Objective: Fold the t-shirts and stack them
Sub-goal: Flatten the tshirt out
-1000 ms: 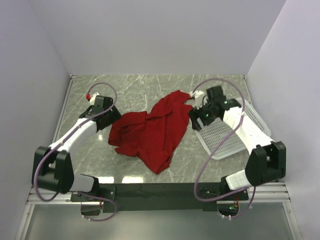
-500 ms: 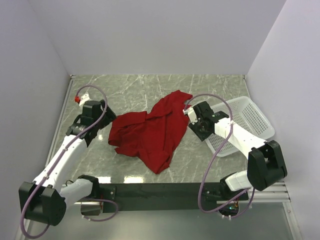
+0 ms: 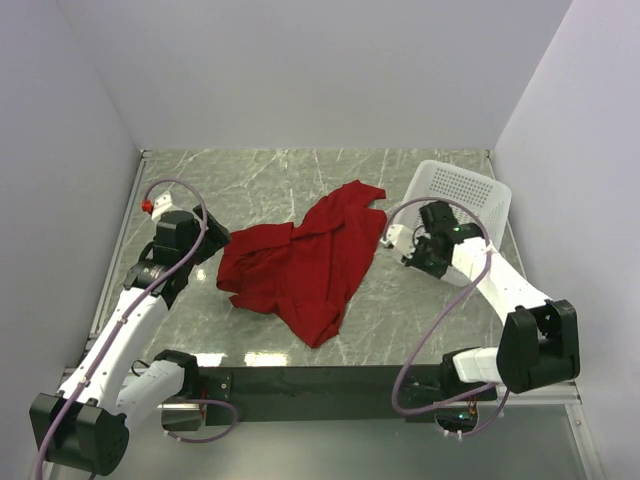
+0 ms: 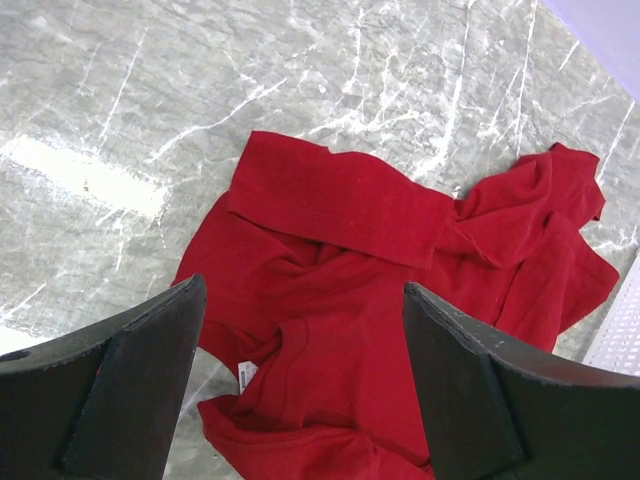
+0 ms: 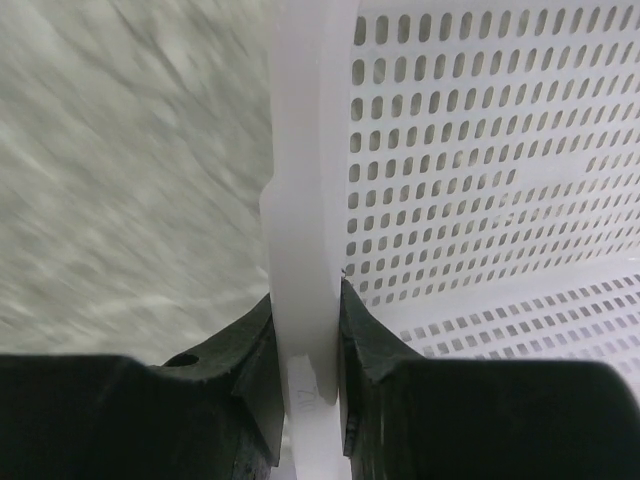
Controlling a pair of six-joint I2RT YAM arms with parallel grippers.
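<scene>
A deep red t-shirt (image 3: pixel 300 262) lies crumpled on the marble table, a little left of centre. In the left wrist view the t-shirt (image 4: pixel 380 250) is bunched and its small white neck tag (image 4: pixel 246 372) shows. My left gripper (image 3: pixel 198 246) hovers over the shirt's left edge. It is open (image 4: pixel 302 292), and nothing sits between its fingers. My right gripper (image 3: pixel 420 246) is to the right of the shirt, apart from it. It is shut (image 5: pixel 305 300) on the rim of the white mesh basket (image 5: pixel 300 150).
The white mesh basket (image 3: pixel 466 190) is tipped up at the back right, near the right wall. Walls close in the table on the left, back and right. A black rail (image 3: pixel 320 380) runs along the near edge.
My right gripper has closed on the basket's rim, and the basket has swung from lying at the right toward the back right. The left arm drew slightly up and to the front-left, still open.
</scene>
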